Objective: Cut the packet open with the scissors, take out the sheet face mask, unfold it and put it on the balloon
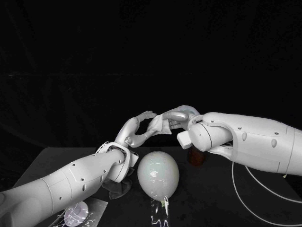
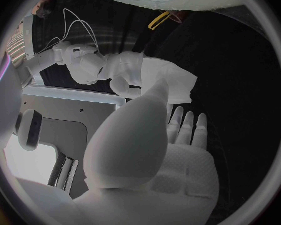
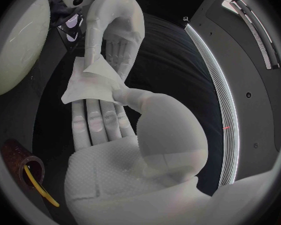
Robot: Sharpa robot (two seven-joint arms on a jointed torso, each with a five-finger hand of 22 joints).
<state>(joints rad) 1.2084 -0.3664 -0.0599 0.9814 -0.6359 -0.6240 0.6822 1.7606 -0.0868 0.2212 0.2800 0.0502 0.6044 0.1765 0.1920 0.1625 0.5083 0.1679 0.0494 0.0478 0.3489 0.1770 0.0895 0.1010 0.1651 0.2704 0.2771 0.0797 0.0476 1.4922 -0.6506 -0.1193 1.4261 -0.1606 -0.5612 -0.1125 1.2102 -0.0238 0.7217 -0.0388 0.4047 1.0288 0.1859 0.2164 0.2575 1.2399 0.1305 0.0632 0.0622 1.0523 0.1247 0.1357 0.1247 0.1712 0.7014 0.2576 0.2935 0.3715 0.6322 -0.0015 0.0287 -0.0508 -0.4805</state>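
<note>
Hands are meeting in the air above the black table (image 1: 212,208), and we are watching both of them at the folded sheet face mask (image 1: 166,124).

The right hand (image 1: 180,115) is holding the mask. In the right wrist view its long fingers (image 3: 97,120) are lying nearly straight and side by side. Its thumb is pressing the white, folded sheet against them near their tips.

The left hand (image 1: 138,128) is reaching in from the opposite side with its fingers partly spread and gently curved. Its thumb tip is lying against the mask's far edge. It is not pinching the sheet, only touching it.

In the left wrist view the mask is hanging just beyond the left hand's outstretched fingers (image 2: 187,125), clamped in the right hand.

The balloon (image 1: 157,172) is lying on the table below the two hands, between the forearms and nearer the left wrist. It is pale and egg-shaped, and neither hand is touching it.

Under the right wrist a dark red cup (image 3: 15,157) is standing, with the yellow-handled scissors (image 3: 40,190) poking out of it.

The packet (image 1: 81,213) is lying flat on the table beneath the left forearm, well apart from both hands.
</note>
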